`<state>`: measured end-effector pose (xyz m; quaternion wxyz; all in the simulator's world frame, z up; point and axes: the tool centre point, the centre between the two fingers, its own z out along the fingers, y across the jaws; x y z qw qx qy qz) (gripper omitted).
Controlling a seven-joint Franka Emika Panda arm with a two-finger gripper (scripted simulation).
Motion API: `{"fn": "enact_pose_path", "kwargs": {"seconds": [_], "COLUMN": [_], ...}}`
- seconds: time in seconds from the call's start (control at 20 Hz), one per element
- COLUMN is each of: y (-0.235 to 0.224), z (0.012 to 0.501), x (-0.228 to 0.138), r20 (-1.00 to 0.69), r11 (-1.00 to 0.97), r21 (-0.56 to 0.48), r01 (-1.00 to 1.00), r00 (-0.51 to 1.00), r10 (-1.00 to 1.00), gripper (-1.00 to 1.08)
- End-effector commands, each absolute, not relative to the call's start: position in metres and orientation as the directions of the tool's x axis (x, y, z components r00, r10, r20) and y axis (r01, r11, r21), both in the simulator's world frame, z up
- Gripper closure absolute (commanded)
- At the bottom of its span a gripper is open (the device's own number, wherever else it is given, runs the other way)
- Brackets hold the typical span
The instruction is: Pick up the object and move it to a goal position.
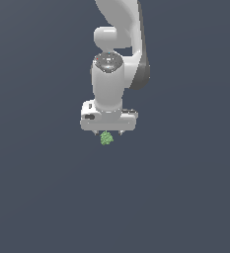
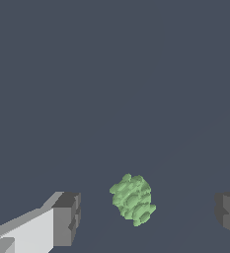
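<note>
The dark slate-grey tabletop fills the whole scene, flat and uniform from edge to edge. Over it reaches the white arm, coming in from the far side at the top of the exterior view and bending down through a rounded joint into a thick upright wrist section with a dark cap on it. Below that sits the wide, boxy body of the hand, pointing straight down at the surface, with only the tips of its two fingers peeking out beneath the block.

In the wrist view the two dark grey finger pads stand well apart, one on each side of the frame, so the hand is spread wide and grips nothing. There is bare tabletop between each pad and what lies in the middle.

That small thing is the object, a bright-green, lumpy, bumpy clump, far narrower than the hand's body. It rests on the tabletop just under the hand, between the two fingers, a little toward the exterior view's left of the midpoint. From the wrist camera the object shows its knobbly surface clearly, touching neither pad. Whether the fingertips reach down to its level I cannot tell from where I stand.
</note>
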<state>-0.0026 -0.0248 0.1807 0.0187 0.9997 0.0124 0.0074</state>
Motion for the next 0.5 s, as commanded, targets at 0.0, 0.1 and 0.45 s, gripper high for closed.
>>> {"fn": "enact_pose_path", "kwargs": {"seconds": [0.0,0.1,0.45], "y": [-0.025,-0.026,-0.037], "z": [0.181,0.182,0.194], "x": [-0.003,-0.002,0.004], "r20": [0.014,0.017,0.047], "r11": [-0.999,-0.999,-1.000], "r21": [0.038,0.036,0.013], "r01": [0.024,0.021,-0.019], "r00": [1.000,1.000,0.999], "r10": [0.025,0.022,-0.018], "gripper": [-0.92,-0.92,-0.92]}}
